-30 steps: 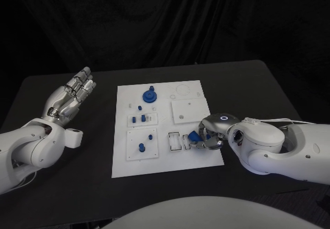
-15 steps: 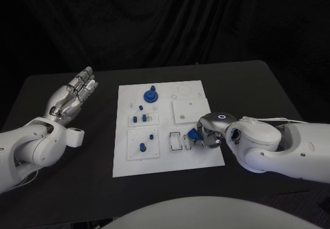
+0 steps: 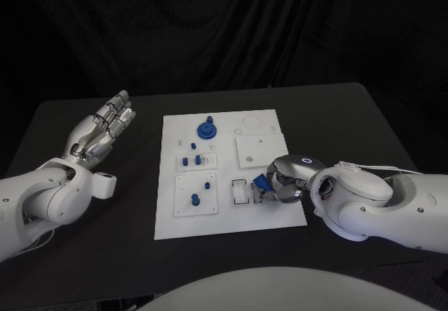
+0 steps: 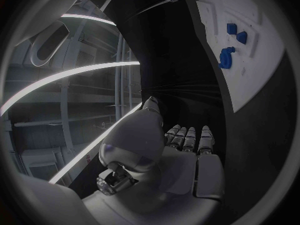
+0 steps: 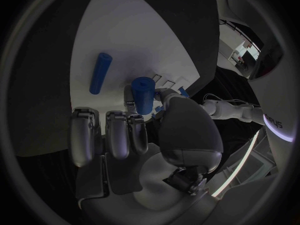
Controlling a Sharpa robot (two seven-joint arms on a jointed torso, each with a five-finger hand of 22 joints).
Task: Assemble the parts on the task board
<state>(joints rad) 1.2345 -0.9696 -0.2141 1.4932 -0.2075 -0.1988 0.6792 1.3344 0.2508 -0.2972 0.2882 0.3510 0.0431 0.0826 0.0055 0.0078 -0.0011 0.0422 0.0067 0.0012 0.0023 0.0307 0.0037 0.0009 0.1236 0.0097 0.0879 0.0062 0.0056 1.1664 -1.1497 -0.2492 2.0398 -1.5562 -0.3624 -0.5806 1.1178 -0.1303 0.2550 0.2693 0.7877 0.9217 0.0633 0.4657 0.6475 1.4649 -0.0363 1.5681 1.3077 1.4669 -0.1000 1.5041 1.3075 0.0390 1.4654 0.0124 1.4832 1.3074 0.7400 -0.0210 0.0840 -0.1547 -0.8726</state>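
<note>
Right hand (image 3: pixel 283 184) pinches a blue cylinder part (image 5: pixel 143 95), long axis clearly tilted, just over the task board (image 3: pixel 230 220) near-right area beside the slotted holder (image 3: pixel 242 192); left hand (image 3: pixel 101 127) released, fingers extended, well apart; right hand nearer.

task board (image 3: pixel 228 220) lies at centre of counter (image 3: pixel 355 116). left robot hand (image 3: pixel 101 127) hovers over counter left of board, apart from it. right robot hand (image 3: pixel 283 183) sits over board's right edge, holding cylindrical part (image 5: pixel 142 96) just beside rectangular frame (image 3: pixel 241 192). second cylindrical part (image 5: pixel 99 73) lies flat on board nearby. round part (image 3: pixel 205 130) stands at board's far end.
</note>
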